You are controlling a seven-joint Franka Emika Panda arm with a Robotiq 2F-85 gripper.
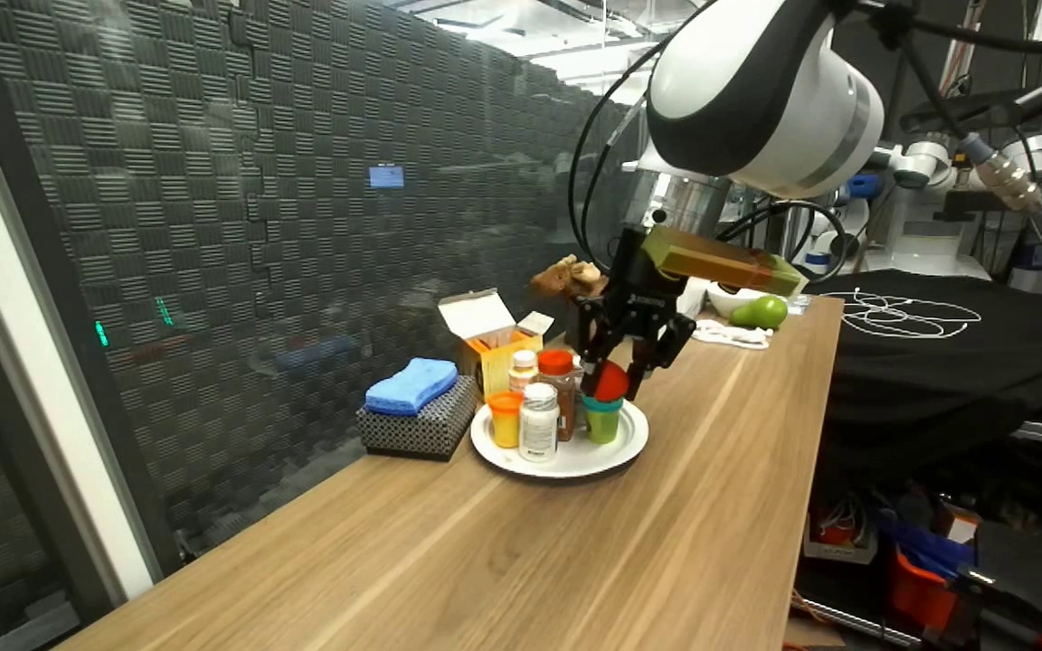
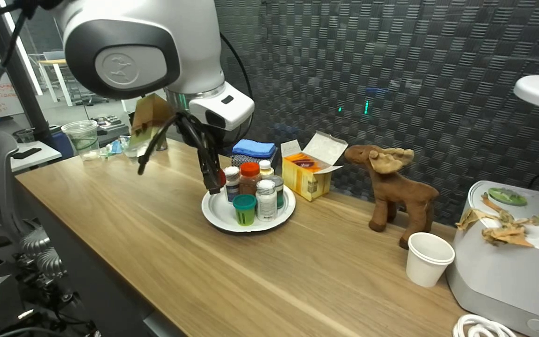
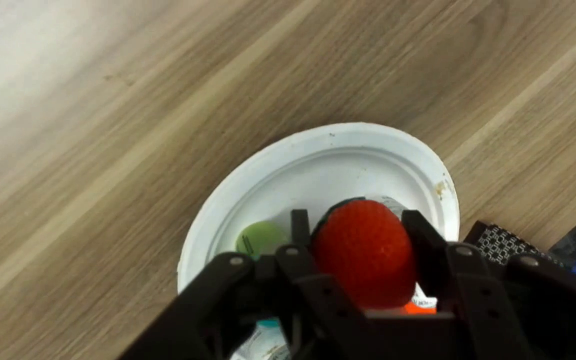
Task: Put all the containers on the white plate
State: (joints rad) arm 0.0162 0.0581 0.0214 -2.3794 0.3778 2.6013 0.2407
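A robotics lab, by the look: a white robot arm (image 1: pixel 756 99) carries the pincer (image 1: pixel 613 381) above a wooden desk (image 1: pixel 666 506); jointed machinery (image 1: pixel 923 165) stands well beyond it, dark ridged wall panels (image 2: pixel 414 56) rise behind it, and a handwritten whiteboard (image 2: pixel 5 96) shows far past it.

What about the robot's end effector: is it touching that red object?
Touching: the wrist view shows the end effector holding the red object, a finger pressed on either side.
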